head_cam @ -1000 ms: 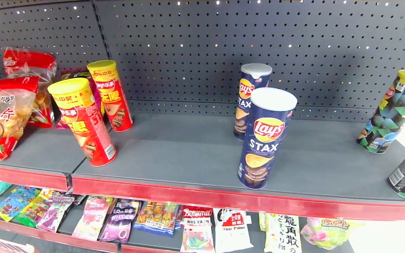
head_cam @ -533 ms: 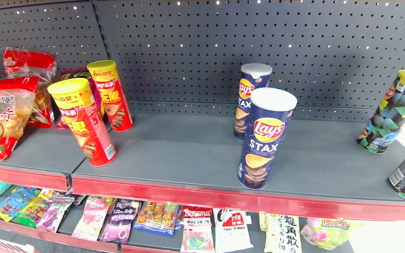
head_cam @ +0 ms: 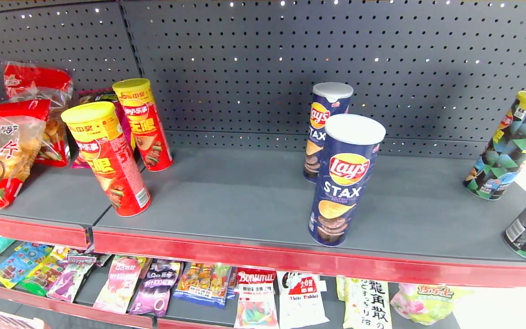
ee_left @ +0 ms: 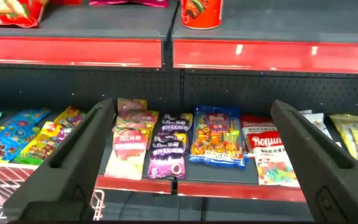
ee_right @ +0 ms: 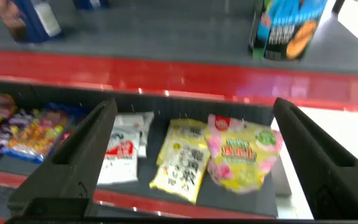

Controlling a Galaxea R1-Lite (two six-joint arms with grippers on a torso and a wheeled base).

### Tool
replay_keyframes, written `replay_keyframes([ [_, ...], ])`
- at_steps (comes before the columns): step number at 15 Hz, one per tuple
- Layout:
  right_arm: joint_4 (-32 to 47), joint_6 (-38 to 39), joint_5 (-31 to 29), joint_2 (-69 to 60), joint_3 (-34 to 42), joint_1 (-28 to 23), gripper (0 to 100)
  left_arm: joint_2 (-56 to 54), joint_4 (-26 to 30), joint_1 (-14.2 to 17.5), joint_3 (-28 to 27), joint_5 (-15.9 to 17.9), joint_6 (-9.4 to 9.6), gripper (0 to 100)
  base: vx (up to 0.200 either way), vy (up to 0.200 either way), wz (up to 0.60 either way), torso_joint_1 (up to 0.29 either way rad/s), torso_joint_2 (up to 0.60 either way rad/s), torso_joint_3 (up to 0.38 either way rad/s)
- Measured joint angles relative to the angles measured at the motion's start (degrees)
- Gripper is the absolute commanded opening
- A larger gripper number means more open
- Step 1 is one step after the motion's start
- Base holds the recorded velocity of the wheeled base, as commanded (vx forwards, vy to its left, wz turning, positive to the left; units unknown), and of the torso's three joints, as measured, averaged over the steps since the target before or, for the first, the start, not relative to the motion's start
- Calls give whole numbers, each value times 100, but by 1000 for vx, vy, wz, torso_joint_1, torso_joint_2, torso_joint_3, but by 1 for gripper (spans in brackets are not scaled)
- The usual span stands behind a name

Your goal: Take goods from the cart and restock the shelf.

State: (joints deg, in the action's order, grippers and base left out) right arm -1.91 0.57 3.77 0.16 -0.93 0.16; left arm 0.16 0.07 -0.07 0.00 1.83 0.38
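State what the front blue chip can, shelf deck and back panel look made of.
Front blue chip can: likely cardboard tube with glossy printed wrap, going by the sheen; its white lid looks like matte plastic.
Shelf deck: probably painted sheet metal, flat matte grey.
Back panel: seemingly perforated metal, with regular rows of holes letting light through.

My head camera is looking down closely at the upper shelf (head_cam: 254, 201), while both wrist cameras are facing the packet row (head_cam: 254, 292) along that frame's bottom, all sharing the red strip (head_cam: 290, 258).

Grey pegboard back (head_cam: 263, 68), candy pkts (head_cam: 203, 283) along bottom, red snack bags (head_cam: 5, 155) at L
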Motion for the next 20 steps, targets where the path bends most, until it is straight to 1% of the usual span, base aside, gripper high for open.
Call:
replay_keyframes([
  [1,-71,79,52,52,-174,30,100,-5,0,0,0,-9,-49,100,0,0,0,0,0,0],
  [3,-123,169,156,356,-684,232,100,-9,-2,0,0,-22,-49,100,0,0,0,0,0,0],
  [5,-123,-205,187,761,-924,574,100,-11,-2,-4,0,-24,-54,100,0,0,0,0,0,0],
  [7,-150,-383,187,1270,-1070,764,100,-13,-7,-2,0,-27,-54,100,0,0,0,0,0,0],
  [10,-188,-436,197,2380,-1566,905,100,-13,-7,0,0,-24,-54,100,0,0,0,0,0,0],
  [13,-213,-315,204,3836,-2310,1143,100,-13,-7,-2,0,-27,-54,100,0,0,0,0,0,0],
  [15,-222,-177,293,4629,-2699,1495,100,-13,-7,-2,0,-24,-56,100,0,0,0,0,0,0],
  [18,-222,235,329,5419,-2887,2225,100,-13,-7,-2,0,-27,-54,100,0,0,0,0,0,0],
  [20,-229,391,236,5869,-2992,2577,100,-13,-7,-4,0,-27,-54,100,0,0,0,0,0,0],
])
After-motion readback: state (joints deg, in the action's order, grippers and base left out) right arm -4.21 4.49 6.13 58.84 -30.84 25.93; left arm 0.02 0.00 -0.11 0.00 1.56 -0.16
